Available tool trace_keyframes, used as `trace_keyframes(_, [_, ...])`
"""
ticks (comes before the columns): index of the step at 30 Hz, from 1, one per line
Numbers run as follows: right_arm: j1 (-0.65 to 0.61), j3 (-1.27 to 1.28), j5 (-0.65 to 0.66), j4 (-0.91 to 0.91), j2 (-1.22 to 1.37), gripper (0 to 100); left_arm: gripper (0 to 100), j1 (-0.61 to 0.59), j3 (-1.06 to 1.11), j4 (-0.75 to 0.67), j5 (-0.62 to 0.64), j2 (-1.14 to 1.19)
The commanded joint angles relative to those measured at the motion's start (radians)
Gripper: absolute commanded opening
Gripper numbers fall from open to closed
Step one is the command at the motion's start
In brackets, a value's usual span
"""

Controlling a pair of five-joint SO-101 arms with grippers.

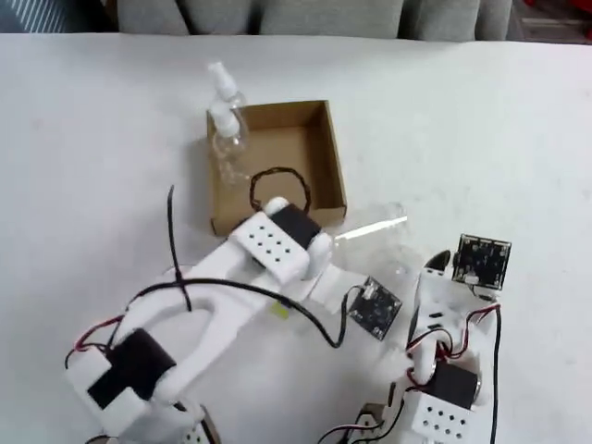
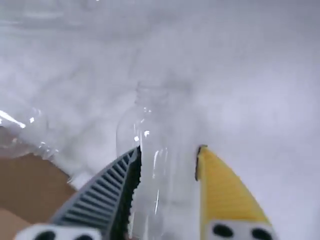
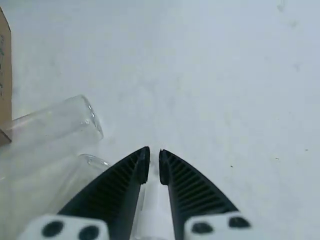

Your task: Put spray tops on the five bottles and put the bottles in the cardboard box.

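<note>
White tabletop (image 1: 481, 129) spreads under both arms. A clear bottle (image 2: 162, 150) without a spray top, its neck open, lies between the fingers of the left pincer (image 2: 167, 160). The ribbed grey finger and the yellow finger are open around it, so this pincer is not gripping it.

In the high view, this arm stretches in from 7 o'clock and its wrist hangs over the 5 o'clock corner of the cardboard box (image 1: 333, 157). The box sits a little toward 12 o'clock from the middle of the tabletop. Two capped bottles (image 1: 227, 139), each with a white spray top, stand at the box's 10 o'clock corner, one behind the other.

Two loose bottles (image 3: 55, 122), clear and without tops, lie on their sides on the tabletop at about 4 o'clock from the box, side by side.

The right pincer (image 3: 154, 162) hangs low over the tabletop near those lying bottles. Its black ribbed fingers are drawn together to a thin slit. Whether anything is pinched between them cannot be told. The right arm's base sits at 5 o'clock on the tabletop.
</note>
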Motion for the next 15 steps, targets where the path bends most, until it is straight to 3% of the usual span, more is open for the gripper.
trace_keyframes(1, [0.004, 0.008, 0.015, 0.004, -0.004, 1.6, 23, -0.021, -0.049, -0.049, 0.037, 0.01])
trace_keyframes(8, [0.004, 0.008, 0.014, 0.004, -0.004, 1.6, 27, -0.038, -0.051, -0.058, 0.048, 0.01])
trace_keyframes(15, [0.004, 0.008, 0.014, 0.004, -0.004, 1.6, 27, -0.038, 0.002, -0.183, 0.104, 0.013])
